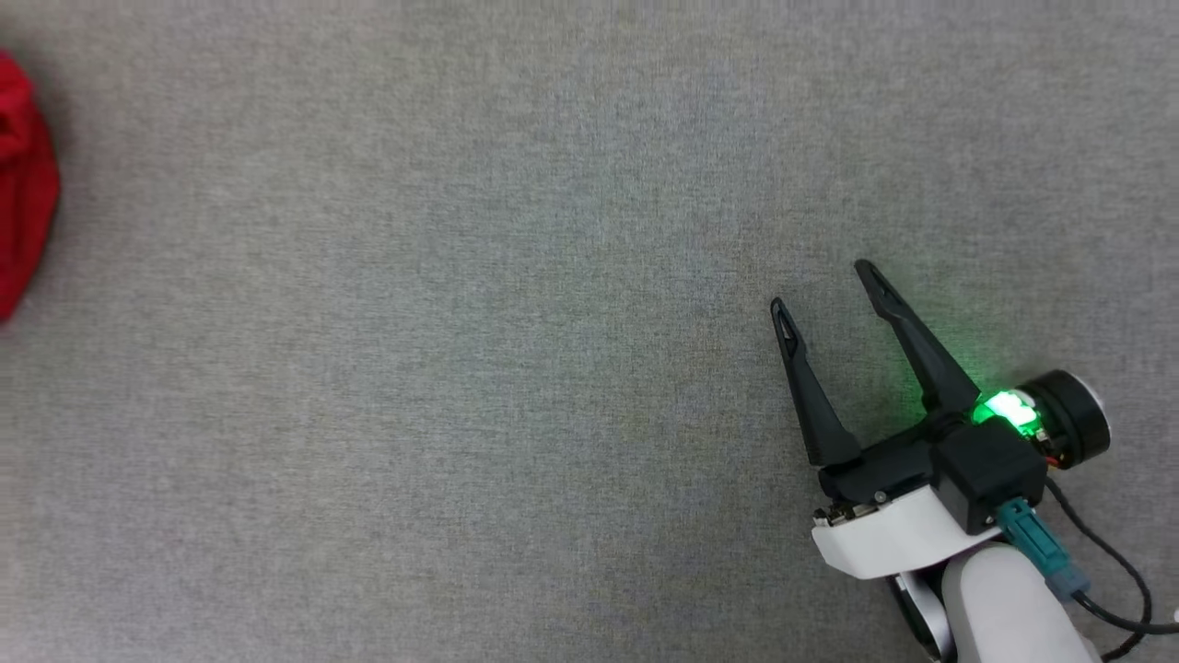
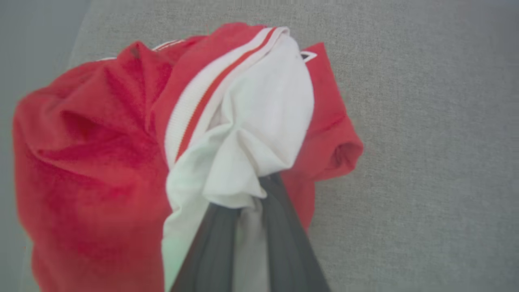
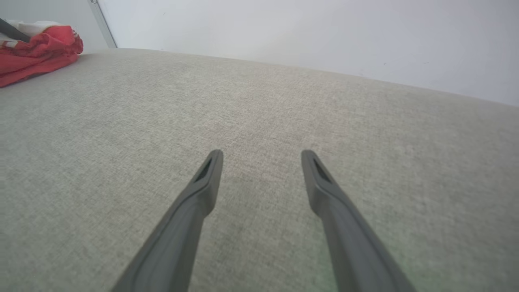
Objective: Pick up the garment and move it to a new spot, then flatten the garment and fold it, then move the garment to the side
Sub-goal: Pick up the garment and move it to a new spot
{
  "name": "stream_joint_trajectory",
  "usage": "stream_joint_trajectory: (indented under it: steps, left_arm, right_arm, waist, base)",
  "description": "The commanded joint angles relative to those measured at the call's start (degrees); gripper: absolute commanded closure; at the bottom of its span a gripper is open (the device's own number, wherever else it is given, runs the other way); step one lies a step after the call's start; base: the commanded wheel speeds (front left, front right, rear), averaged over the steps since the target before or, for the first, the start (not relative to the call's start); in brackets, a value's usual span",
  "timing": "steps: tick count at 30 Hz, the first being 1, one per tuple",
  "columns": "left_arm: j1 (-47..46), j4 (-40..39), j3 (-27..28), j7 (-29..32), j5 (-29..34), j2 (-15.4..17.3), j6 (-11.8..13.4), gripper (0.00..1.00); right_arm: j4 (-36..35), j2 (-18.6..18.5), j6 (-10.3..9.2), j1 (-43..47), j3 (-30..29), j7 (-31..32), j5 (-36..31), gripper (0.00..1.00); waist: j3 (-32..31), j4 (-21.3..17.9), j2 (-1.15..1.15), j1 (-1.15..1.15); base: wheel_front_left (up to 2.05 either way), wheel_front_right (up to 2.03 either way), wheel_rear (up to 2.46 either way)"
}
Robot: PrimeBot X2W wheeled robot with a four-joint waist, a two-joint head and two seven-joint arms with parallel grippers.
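Red shirt (image 2: 93, 162) lies bunched at the far left of the grey cloth (image 1: 516, 368), its white sleeve pinched in the left gripper (image 2: 253, 202), right gripper (image 1: 820, 284) wide open, so the pick-up seems begun and next it needs lifting across.

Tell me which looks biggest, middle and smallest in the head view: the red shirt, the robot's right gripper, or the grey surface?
Biggest: grey surface, by far.
Middle: right gripper, fingers spread.
Smallest: red shirt, but the picture's left edge cuts it off, so it's really bigger.
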Motion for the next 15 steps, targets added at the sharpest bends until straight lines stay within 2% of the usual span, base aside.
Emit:
stream_joint_trajectory:
  steps: [1, 6, 10, 15]
  left_arm:
    - [1.4, -1.6, -1.3, -1.5, -0.5, 1.0, -0.1, 1.0]
    - [4.5, -8.0, -5.8, -6.9, -4.0, 2.1, -0.1, 1.0]
    - [6.0, -11.9, -9.1, -8.6, -4.7, 2.9, -0.1, 1.0]
    - [8.8, -17.7, -15.0, -10.2, -5.3, 1.4, -0.1, 1.0]
  right_arm:
    - [0.7, 0.0, -0.04, 0.1, 0.2, -0.3, 0.8, 0.0]
    - [2.8, 0.0, -0.04, 1.0, 0.1, -0.7, 2.8, 0.0]
    - [4.0, 0.0, -0.04, 1.4, 0.2, -0.7, 3.9, 0.0]
    - [5.0, 0.0, -0.04, 2.2, -0.6, -0.8, 5.4, 0.0]
  waist:
    - [-2.3, 0.0, 0.0, -0.01]
    - [-7.7, -0.8, 0.0, -0.01]
    - [-11.0, -1.8, 0.0, -0.01]
    - [-16.2, -3.9, 0.0, -0.01]
  base:
    - [0.0, 0.0, 0.0]
    - [0.0, 0.0, 0.0]
    - [0.0, 0.0, 0.0]
    - [0.0, 0.0, 0.0]
